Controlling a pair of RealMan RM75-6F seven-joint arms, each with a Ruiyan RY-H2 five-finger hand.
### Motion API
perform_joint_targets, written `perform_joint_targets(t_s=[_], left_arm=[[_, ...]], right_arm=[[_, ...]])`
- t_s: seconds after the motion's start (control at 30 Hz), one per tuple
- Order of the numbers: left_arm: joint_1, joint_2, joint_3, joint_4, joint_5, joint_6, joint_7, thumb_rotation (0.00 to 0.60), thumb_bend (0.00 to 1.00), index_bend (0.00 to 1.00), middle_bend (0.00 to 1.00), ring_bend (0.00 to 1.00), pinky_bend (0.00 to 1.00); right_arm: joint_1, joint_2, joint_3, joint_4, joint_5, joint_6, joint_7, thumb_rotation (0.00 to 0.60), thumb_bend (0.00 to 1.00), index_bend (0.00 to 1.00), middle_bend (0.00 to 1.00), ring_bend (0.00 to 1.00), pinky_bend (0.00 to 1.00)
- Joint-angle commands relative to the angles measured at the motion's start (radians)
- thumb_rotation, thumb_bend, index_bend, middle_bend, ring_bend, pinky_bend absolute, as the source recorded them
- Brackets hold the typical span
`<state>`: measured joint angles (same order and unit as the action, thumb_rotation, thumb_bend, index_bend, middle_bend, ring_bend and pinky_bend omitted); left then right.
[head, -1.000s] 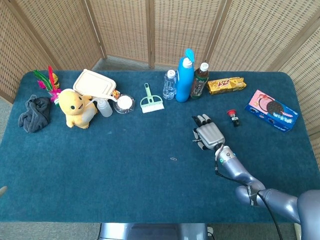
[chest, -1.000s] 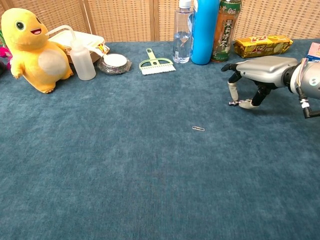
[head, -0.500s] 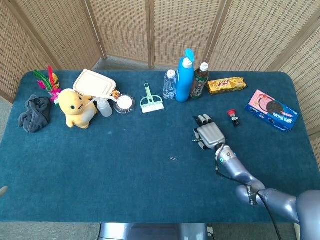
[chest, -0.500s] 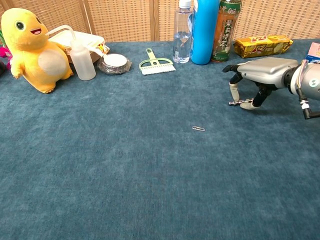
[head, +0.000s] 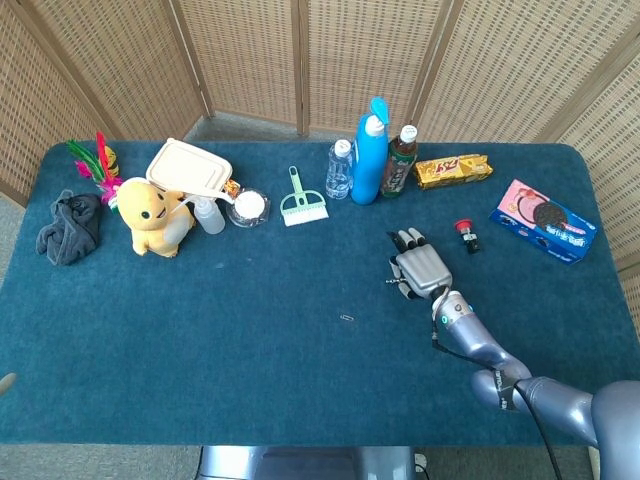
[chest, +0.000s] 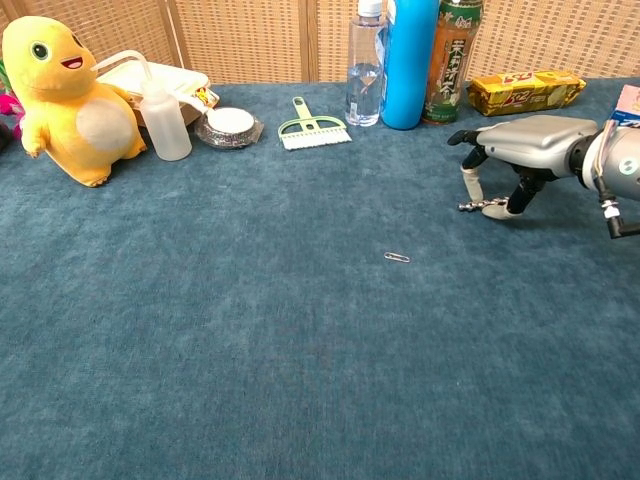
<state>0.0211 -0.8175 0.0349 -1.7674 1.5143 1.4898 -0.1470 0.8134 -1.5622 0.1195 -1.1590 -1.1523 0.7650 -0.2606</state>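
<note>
My right hand (head: 421, 271) hovers low over the blue cloth table (head: 250, 370), right of centre, palm down with its fingers pointing away from me. In the chest view the right hand (chest: 525, 143) has its fingertips (chest: 468, 187) down at the cloth. Between thumb and a finger it pinches a small metal clip (chest: 473, 207) that lies on the surface. A second small paper clip (chest: 397, 257) lies loose, nearer the table's middle. Only a fingertip of my left hand shows, at the left edge of the head view.
Along the back stand a clear water bottle (head: 340, 168), a blue bottle (head: 370, 150), a tea bottle (head: 399, 160) and a yellow snack pack (head: 453, 170). A red-capped item (head: 464, 233) and cookie box (head: 546, 221) lie right. The yellow plush (head: 153, 217), squeeze bottle, lidded tub, green brush (head: 300, 203) and dark cloth (head: 68, 227) sit left.
My right hand has crept slightly to the right, fingertips still on the small clip. Nothing else has moved.
</note>
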Motion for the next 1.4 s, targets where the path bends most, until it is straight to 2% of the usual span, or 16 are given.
perform_joint_targets(t_s=[0.03, 0.37, 0.7, 1.03, 1.4], left_arm=[[0.0, 0.0, 0.0, 0.0, 0.0, -0.001, -0.002, 0.6, 0.36, 0.0, 0.0, 0.0, 0.05], [0.0, 0.002, 0.001, 0.0, 0.0, -0.001, -0.003, 0.6, 0.36, 0.0, 0.0, 0.0, 0.05], [0.0, 0.002, 0.001, -0.001, -0.001, -0.001, -0.003, 0.6, 0.36, 0.0, 0.0, 0.0, 0.05], [-0.001, 0.003, 0.003, -0.003, 0.005, -0.002, -0.002, 0.6, 0.36, 0.0, 0.0, 0.0, 0.05], [0.003, 0.009, 0.007, -0.001, 0.018, 0.01, -0.018, 0.6, 0.36, 0.0, 0.0, 0.0, 0.05]], right_arm=[[0.0, -0.001, 0.0, 0.004, 0.001, -0.003, -0.001, 0.6, 0.4, 0.54, 0.0, 0.0, 0.0], [-0.001, -0.004, 0.002, 0.005, 0.004, -0.011, 0.0, 0.6, 0.52, 0.57, 0.0, 0.0, 0.0], [-0.005, 0.004, 0.004, -0.013, -0.008, 0.0, 0.002, 0.6, 0.54, 0.59, 0.0, 0.0, 0.0], [-0.019, 0.064, 0.01, -0.121, -0.054, 0.057, 0.009, 0.6, 0.55, 0.6, 0.0, 0.0, 0.0], [-0.02, 0.114, 0.034, -0.272, -0.113, 0.095, 0.077, 0.6, 0.55, 0.61, 0.0, 0.0, 0.0]])
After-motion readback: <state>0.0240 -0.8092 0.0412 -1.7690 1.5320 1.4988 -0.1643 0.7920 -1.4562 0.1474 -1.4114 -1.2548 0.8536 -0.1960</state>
